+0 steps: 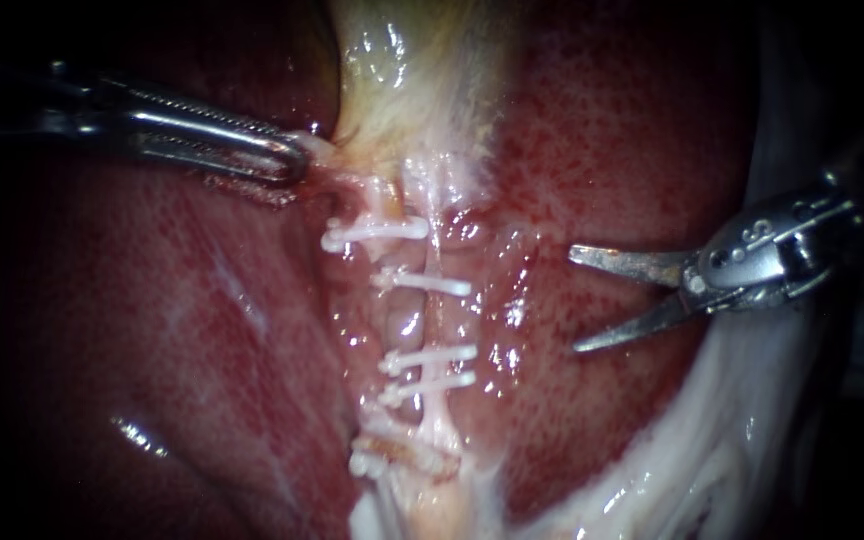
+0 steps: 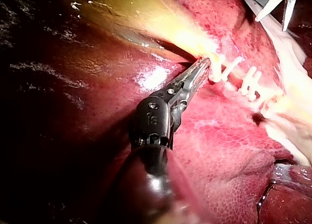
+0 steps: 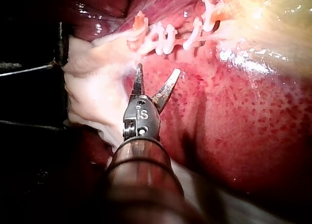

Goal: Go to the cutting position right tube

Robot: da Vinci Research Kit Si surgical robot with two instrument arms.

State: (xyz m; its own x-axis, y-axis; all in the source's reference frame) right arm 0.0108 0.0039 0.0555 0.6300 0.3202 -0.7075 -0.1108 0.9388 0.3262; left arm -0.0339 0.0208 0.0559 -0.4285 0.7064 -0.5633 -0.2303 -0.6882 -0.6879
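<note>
The pale yellow gallbladder point(image 1: 402, 70) narrows down into two thin tubes on the red liver point(image 1: 602, 130). Several white clips point(image 1: 422, 283) cross them. The right tube point(image 1: 439, 320) is a pale strand with bare length between the second clip and a lower clip point(image 1: 430, 357). My left instrument point(image 1: 292, 160) comes in from the left, its jaws shut on tissue at the gallbladder's neck point(image 2: 204, 63). My right instrument point(image 1: 574, 300) has two blades standing open, right of the clipped tubes and apart from them. In the right wrist view its open blades point(image 3: 157, 70) point toward the clips point(image 3: 165, 38), short of them.
White fatty tissue point(image 1: 712, 440) lies along the liver's lower right edge, under the right instrument's shaft. A wet liver lobe point(image 1: 152, 380) fills the lower left. The lowest clip point(image 1: 382, 460) sits in frayed pale tissue.
</note>
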